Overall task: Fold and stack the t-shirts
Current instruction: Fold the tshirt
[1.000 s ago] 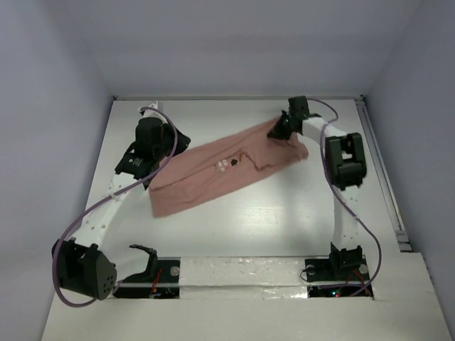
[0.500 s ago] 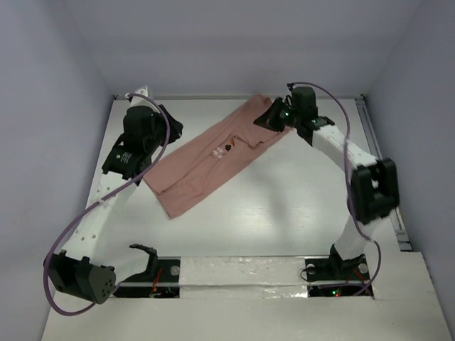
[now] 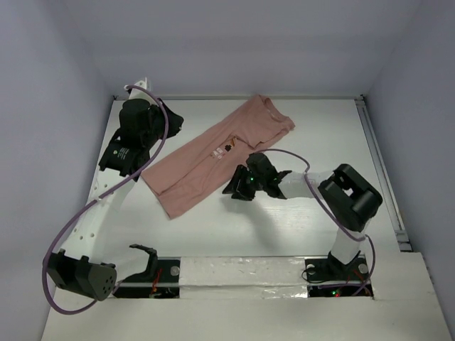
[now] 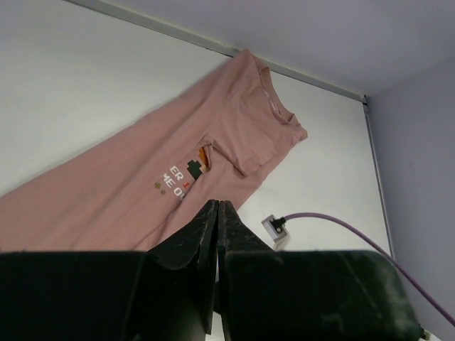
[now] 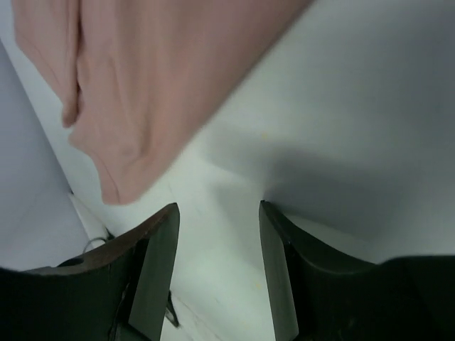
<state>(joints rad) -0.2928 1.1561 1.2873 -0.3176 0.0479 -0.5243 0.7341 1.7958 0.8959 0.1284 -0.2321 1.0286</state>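
Note:
The salmon-pink t-shirt (image 3: pixel 213 156) lies folded lengthwise into a long band, running diagonally from the near left to the far middle of the white table, collar end far (image 3: pixel 274 114). Its small chest print (image 4: pixel 178 177) faces up. My left gripper (image 3: pixel 165 126) hovers beside the shirt's left edge; its jaws are shut with nothing between them (image 4: pixel 217 207). My right gripper (image 3: pixel 231 188) sits low over bare table just right of the shirt's near half, open and empty (image 5: pixel 217 227). In the right wrist view, a rounded shirt corner (image 5: pixel 121 163) lies ahead of the fingers (image 5: pixel 158 249).
A metal rail (image 3: pixel 384 170) runs along the table's right edge. Grey-lilac walls close in the left, back and right sides. Purple cables (image 3: pixel 85 213) loop off both arms. The arm bases (image 3: pixel 334 270) stand at the near edge.
The right gripper let go of the shirt's collar end, opened and swung from the far side down to the table's middle. The shirt has settled flat. The left gripper rose and stays shut.

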